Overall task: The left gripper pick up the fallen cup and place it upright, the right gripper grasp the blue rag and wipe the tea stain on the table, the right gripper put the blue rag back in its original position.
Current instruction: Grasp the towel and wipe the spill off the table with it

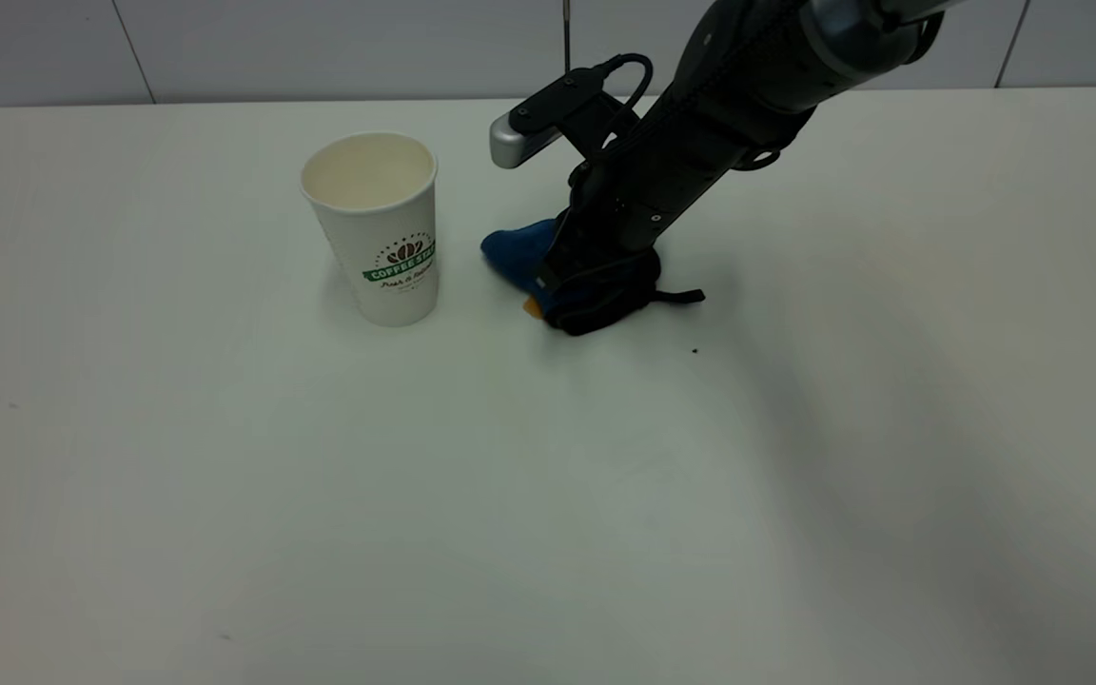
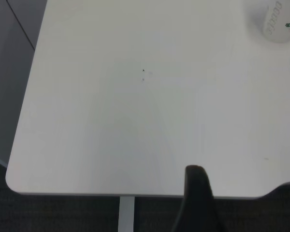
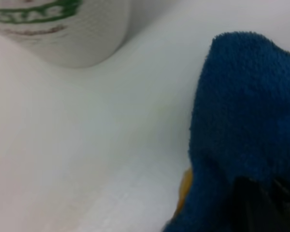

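Pressing the rag (image 1: 521, 249) onto the surface (image 1: 548, 495), the right gripper (image 1: 575, 290) has its jaws clamped on it. The stain (image 1: 532, 306) peeks out at the rag's cup-side (image 1: 379, 228) edge. Left gripper (image 2: 195, 203) parked off the surface; jaws open.

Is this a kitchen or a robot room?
Probably a robot test room or lab, not a kitchen: a bare white table against plain wall panels, holding only a paper cup and a blue rag under the right gripper.

The right arm slants down from the upper right of the exterior frame to just right of centre, its right gripper (image 1: 575, 285) low and clamped. The left gripper (image 2: 197, 203) shows only a dark fingertip at its wrist view's bottom edge.
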Controlling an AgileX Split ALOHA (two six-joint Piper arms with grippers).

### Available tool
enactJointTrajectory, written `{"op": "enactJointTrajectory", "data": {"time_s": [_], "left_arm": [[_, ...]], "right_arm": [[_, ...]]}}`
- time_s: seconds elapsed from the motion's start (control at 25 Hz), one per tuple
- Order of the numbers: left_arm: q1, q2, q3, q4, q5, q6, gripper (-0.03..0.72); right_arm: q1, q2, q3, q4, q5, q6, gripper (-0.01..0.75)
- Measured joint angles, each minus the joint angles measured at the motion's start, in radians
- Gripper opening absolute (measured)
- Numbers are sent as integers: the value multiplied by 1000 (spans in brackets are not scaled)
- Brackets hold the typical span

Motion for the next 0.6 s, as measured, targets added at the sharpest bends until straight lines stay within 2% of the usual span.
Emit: {"op": "enactJointTrajectory", "data": {"time_s": [0.2,0.36,0.48,0.6], "left_arm": [[0,0,0,0,0,0,566],[0,0,0,0,0,0,566],[0,0,0,0,0,0,566],[0,0,0,0,0,0,566]], "right_arm": [[19,0,-8,-19,132,0,38],[19,-4,-18,-128,261,46,38],[23,-16,-19,-294,296,179,38],[24,-24,-21,-505,271,412,38]]}}
